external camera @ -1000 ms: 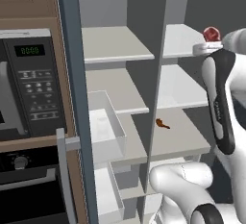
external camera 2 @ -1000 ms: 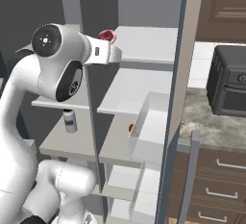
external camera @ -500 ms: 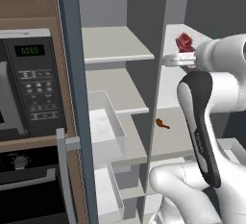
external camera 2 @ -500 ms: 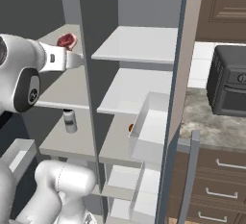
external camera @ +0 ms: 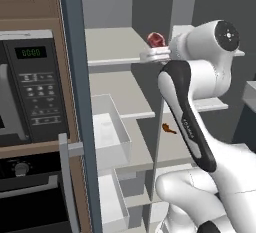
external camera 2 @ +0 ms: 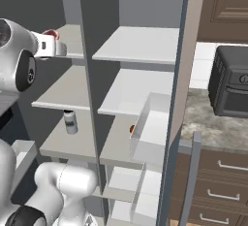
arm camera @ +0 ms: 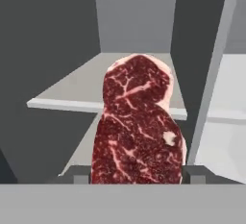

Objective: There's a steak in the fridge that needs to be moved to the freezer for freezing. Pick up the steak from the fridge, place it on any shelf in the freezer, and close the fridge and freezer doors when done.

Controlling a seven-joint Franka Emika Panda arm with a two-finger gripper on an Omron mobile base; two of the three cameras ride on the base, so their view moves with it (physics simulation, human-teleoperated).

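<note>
The steak [arm camera: 137, 131], a red marbled slab, stands upright between the jaws of my gripper [arm camera: 137, 179], which is shut on it. In the left base view the steak [external camera: 156, 39] sits above the gripper [external camera: 154, 52], just left of the unit's central divider [external camera: 176, 7]. It is level with the left compartment's top shelf [external camera: 115, 44]. From the right base the steak [external camera 2: 50, 34] and gripper [external camera 2: 48, 44] hang at the front of that top shelf [external camera 2: 72, 40]. Both slate-blue doors stand open, with their fronts turned away.
A small brown-orange drumstick item [external camera: 169, 129] lies on a middle shelf of the right compartment. A can [external camera 2: 70, 121] stands on a lower left shelf. Clear door bins [external camera: 112, 127] [external camera 2: 150, 128] jut out at both sides. The microwave [external camera: 30, 82] is left, a black oven [external camera 2: 232, 89] right.
The arm has swung left with the steak in the gripper, from the right compartment's top shelf past the divider to the front of the left compartment's top shelf.
</note>
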